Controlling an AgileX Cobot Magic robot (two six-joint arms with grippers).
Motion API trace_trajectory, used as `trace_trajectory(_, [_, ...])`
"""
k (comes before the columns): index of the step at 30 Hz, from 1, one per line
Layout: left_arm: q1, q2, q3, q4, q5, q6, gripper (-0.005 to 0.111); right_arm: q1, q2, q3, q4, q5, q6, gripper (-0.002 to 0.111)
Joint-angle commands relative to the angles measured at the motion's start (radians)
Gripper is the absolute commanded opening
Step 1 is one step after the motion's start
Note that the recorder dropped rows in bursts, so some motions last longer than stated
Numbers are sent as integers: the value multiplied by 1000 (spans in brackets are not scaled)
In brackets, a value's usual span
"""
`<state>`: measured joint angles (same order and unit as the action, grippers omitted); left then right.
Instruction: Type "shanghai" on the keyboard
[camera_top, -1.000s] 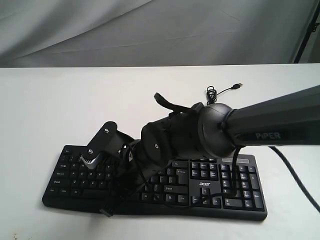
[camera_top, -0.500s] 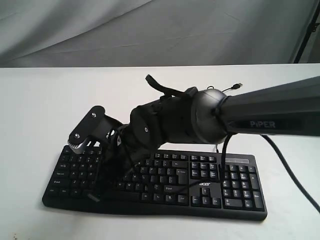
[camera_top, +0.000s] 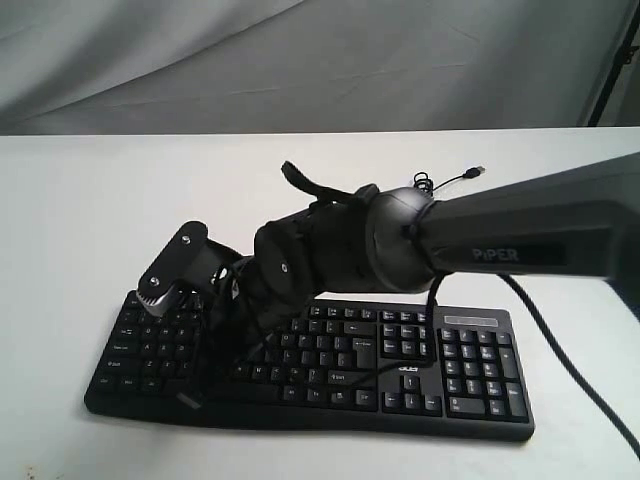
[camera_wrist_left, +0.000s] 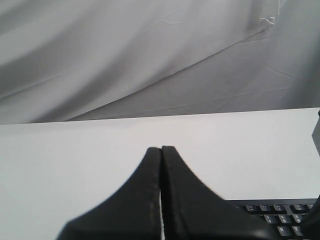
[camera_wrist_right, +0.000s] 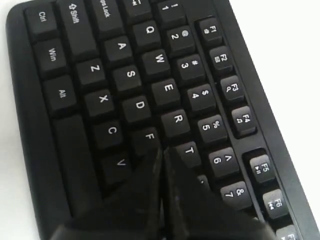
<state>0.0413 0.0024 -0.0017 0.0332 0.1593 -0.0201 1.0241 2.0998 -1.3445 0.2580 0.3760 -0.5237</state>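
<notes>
Left gripper (camera_wrist_left: 161, 148): fingers pressed together, nothing between them. It hangs over bare white table (camera_top: 80, 220) and looks toward the grey backdrop (camera_top: 300, 60); only a corner of the keyboard (camera_top: 340, 365) enters its wrist view. It does not show in the exterior view. I judge it idle in this step. The keyboard lies flat near the front edge of the table, long side across the view, number pad at the right end. Right gripper (camera_wrist_right: 161, 152): fingers also closed flush into a single blunt tip, holding nothing. It has reached across the middle and sits above the left half of the letter block. In its wrist view the tip lies between the F key (camera_wrist_right: 149, 136) and the T key (camera_wrist_right: 189, 149). Whether it touches a keycap I cannot tell. Step in hand, as a judgement: mid-word key press, tip around the letter g. How many letters are entered is not visible. Next move calls for centring the tip on one cap only, a short straight press, then a clean lift, since the neighbours sit tight beside it. Further right, the arm (camera_top: 520, 235) spans the number pad, and the USB plug (camera_top: 478, 171) lies loose on the table behind.
</notes>
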Motion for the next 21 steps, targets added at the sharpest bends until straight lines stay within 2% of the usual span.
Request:
trace_trajectory(1, [-6,-2,2,-2,-5,-3,0,-5,0,-13,-5,-20,-14,0])
trace_trajectory(21, [-6,-2,2,-2,-5,-3,0,-16,22,-49,22,36,-37,0])
